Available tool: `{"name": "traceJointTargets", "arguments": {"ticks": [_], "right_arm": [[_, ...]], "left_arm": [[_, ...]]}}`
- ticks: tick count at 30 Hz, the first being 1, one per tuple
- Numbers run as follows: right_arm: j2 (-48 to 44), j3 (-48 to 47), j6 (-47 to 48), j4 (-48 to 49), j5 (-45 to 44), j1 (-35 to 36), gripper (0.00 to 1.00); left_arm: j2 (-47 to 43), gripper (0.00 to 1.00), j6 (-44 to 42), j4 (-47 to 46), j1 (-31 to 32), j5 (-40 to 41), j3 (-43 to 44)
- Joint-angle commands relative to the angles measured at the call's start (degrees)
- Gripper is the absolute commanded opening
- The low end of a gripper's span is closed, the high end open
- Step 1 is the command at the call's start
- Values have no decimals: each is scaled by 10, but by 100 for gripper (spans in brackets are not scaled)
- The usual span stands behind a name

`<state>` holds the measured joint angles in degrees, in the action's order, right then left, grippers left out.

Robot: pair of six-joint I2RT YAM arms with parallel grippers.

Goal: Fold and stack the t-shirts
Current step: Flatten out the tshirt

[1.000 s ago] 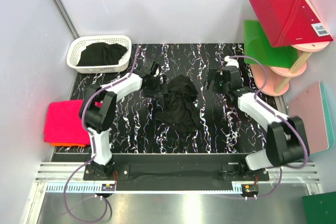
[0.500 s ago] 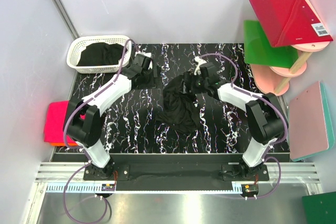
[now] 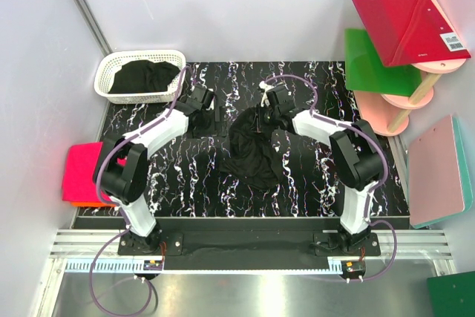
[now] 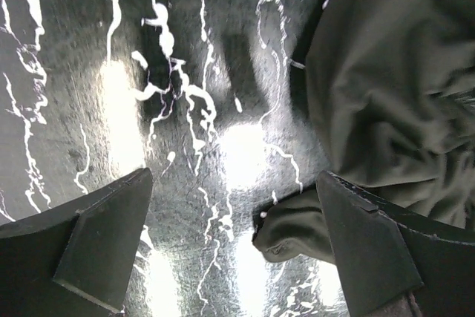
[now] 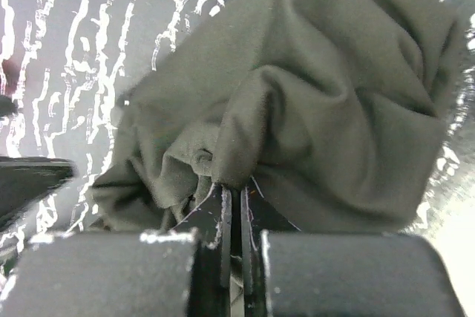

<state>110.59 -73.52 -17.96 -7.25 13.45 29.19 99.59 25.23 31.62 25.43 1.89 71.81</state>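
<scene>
Right wrist cam, my R gripper (image 5: 234, 197) pinching black t-shirt (image 5: 319, 109) fold, L gripper (image 4: 234, 239) spread wide over table (image 4: 89, 72)

Arms reaching inward, left end effector (image 4: 239, 239) spread wide; right end effector (image 5: 234, 217) pinching black t-shirt (image 5: 334, 94)

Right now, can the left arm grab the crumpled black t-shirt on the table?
Probably yes: the open left gripper is right beside the crumpled black t-shirt, and nothing stands between them.

A white lattice basket (image 3: 139, 54) was set at ten o'clock on the black marbled table (image 3: 312, 183); a red board (image 3: 404, 24) and a green board (image 3: 367, 61) were propped at two o'clock.
</scene>
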Motion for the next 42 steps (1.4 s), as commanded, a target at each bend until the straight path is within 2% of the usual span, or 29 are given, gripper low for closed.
{"name": "traceJointTargets", "arguments": {"ticks": [1, 6, 8, 11, 15, 16, 18, 20, 21, 24, 28, 32, 35, 39, 42], "right_arm": [[-99, -8, 6, 6, -73, 10, 0], [-168, 33, 3, 102, -175, 10, 0], [-182, 29, 5, 120, -187, 10, 0], [-180, 8, 8, 115, -193, 10, 0], [-172, -1, 13, 104, -204, 10, 0], [-177, 4, 14, 104, -221, 10, 0], [-182, 10, 23, 104, -241, 10, 0], [-192, 14, 35, 101, -266, 10, 0], [-200, 14, 40, 100, -274, 10, 0], [-222, 21, 63, 94, -314, 11, 0], [-258, 42, 78, 94, -390, 10, 0], [-283, 59, 83, 96, -440, 9, 0], [-298, 76, 83, 95, -472, 10, 0], [-307, 94, 72, 75, -508, 10, 0], [-298, 103, 63, 46, -515, 10, 0]], "left_arm": [[-32, 98, -9, -43, -2, -47, -25], [-43, 95, 2, -101, 22, -104, -62], [-43, 89, -1, -120, 35, -132, -66], [-26, 78, 0, -141, 51, -169, -59], [44, 74, 8, -150, 80, -196, -32], [57, 67, 15, -153, 86, -207, -22], [101, 44, 21, -157, 105, -232, -10], [146, 17, 23, -141, 119, -247, 10], [157, 0, 24, -134, 121, -245, 17], [151, 0, 23, -120, 119, -203, -3], [78, 0, 11, -75, 101, -104, -26], [7, 0, -15, -17, 49, 11, -20], [-16, 0, -37, 8, 14, 58, 3], [1, 0, -63, 31, -11, 105, 69], [56, 0, -76, 60, -19, 123, 141]]}}
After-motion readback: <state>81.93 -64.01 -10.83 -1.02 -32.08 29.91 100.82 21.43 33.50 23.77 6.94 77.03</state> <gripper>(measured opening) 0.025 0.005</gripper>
